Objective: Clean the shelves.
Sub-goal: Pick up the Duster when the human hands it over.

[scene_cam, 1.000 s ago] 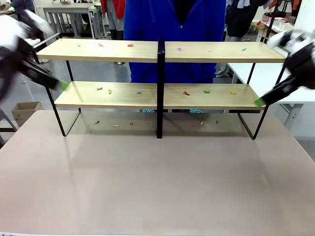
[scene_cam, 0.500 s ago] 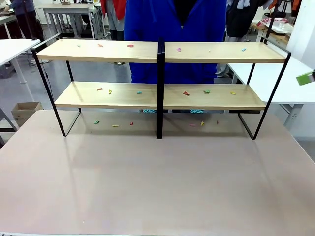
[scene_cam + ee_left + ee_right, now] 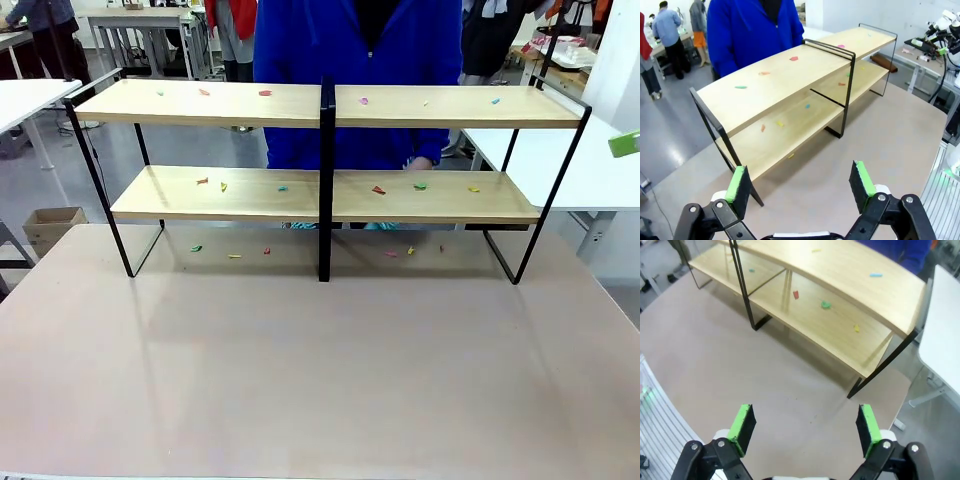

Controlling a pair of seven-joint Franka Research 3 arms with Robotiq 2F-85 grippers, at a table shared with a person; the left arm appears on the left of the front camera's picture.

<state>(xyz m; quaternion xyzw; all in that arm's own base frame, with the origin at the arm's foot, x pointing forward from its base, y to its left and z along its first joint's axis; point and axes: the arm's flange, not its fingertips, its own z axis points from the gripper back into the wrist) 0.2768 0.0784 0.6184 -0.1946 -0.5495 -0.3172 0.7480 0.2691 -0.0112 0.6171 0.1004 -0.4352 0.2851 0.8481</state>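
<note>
The shelves are two pale wooden boards in a black metal rack: the upper board point(image 3: 220, 103) and the lower board point(image 3: 250, 195), with a black centre post point(image 3: 325, 180). Small coloured scraps point(image 3: 378, 189) lie scattered on both boards and on the tabletop under the rack. In the left wrist view my left gripper point(image 3: 800, 182) hangs open and empty above the table, facing the rack's end point(image 3: 790, 75). My right gripper point(image 3: 804, 423) is also open and empty, high above the table near the rack's other end point(image 3: 855, 270). One green fingertip point(image 3: 626, 143) shows at the front view's right edge.
A person in a blue coat point(image 3: 355, 50) stands right behind the rack. The rack stands at the far side of the wide tan tabletop point(image 3: 320, 370). White tables point(image 3: 545, 165) flank it, and a cardboard box point(image 3: 52, 225) sits on the floor at the left.
Both arms have pulled back from the ends of the lower board and out past the picture's sides. The rack and the scraps have not moved.
</note>
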